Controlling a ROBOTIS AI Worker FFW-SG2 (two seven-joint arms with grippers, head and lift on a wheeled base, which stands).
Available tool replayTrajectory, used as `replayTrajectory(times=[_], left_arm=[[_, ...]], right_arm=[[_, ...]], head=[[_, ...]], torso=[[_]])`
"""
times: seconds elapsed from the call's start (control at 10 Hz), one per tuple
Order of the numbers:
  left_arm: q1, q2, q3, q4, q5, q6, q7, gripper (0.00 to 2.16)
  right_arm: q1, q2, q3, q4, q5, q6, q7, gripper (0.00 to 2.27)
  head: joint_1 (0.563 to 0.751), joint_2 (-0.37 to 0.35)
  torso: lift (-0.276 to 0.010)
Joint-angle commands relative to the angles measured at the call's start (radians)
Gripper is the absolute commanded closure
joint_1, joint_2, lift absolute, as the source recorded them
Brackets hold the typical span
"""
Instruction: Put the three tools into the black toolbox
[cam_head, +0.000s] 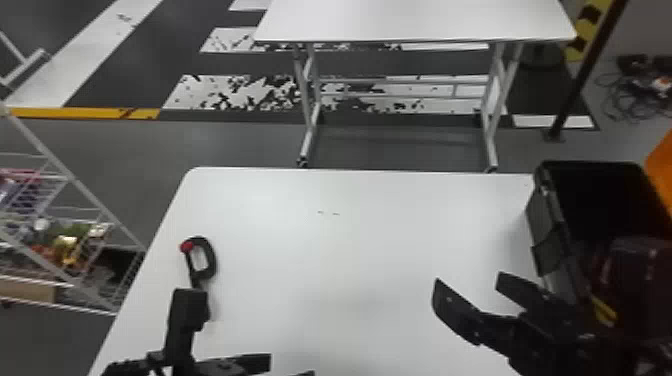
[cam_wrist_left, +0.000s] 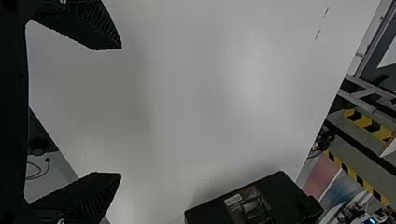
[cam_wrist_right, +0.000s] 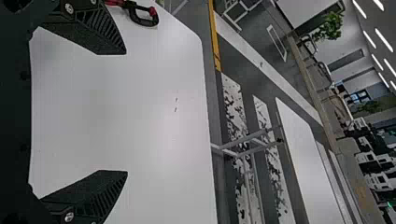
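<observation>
In the head view my left gripper (cam_head: 292, 364) is at the bottom edge, nearer than the clamp (cam_head: 212, 257), a dark C-shape with a red tip lying near the table's left edge. My right gripper (cam_head: 467, 280) hangs over the right side, beside the black toolbox (cam_head: 552, 215), which stands lidless at the right; its interior is too dark to read and the right arm covers its near part. Wide apart, the fingers of the left gripper (cam_wrist_left: 121, 111) hold nothing, with the toolbox (cam_wrist_left: 289, 196) beyond. The right gripper (cam_wrist_right: 126, 112) is likewise open and unladen; the clamp (cam_wrist_right: 133, 15) lies past one finger.
The white table (cam_head: 350, 250) carries the clamp and toolbox. A wire rack (cam_head: 75, 185) with goods stands off its left side. Behind is a second white table (cam_head: 415, 20), with a dark pole (cam_head: 585, 80) to its right. Something orange (cam_head: 662, 165) borders the toolbox's far right.
</observation>
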Motion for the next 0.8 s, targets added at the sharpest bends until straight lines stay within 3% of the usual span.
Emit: replayTrajectory(times=[0.0,0.1,0.2,0.3,0.4,0.7], left_arm=[[0.003,-0.007,0.087,-0.016,0.022,0.015,0.04,0.03],[0.0,-0.007,0.141,-0.031,0.022,0.076,0.099,0.03],[-0.048,-0.007,0.199,-0.04,0.031,0.266,0.136,0.03],[-0.086,-0.007,0.247,-0.04,0.036,0.372,0.162,0.03],[-0.126,-0.004,0.27,-0.04,0.037,0.372,0.19,0.03],[-0.164,0.002,0.299,-0.04,0.005,0.372,0.234,0.03]], right_arm=[[0.017,0.004,0.032,0.005,0.037,-0.017,0.0,0.1],[0.019,0.004,0.034,0.02,0.042,-0.029,0.0,0.1],[0.022,0.004,0.034,0.028,0.038,-0.039,0.0,0.1],[0.023,0.004,0.04,0.029,0.038,-0.048,0.003,0.1],[0.026,-0.001,0.042,0.029,0.034,-0.06,0.008,0.1],[0.025,-0.031,0.042,0.022,0.019,-0.06,0.011,0.1]], head=[[0.695,0.204],[0.695,0.274],[0.695,0.316],[0.695,0.35],[0.695,0.35],[0.695,0.35]], torso=[[-0.051],[-0.051],[-0.051],[-0.051],[-0.051],[-0.051]])
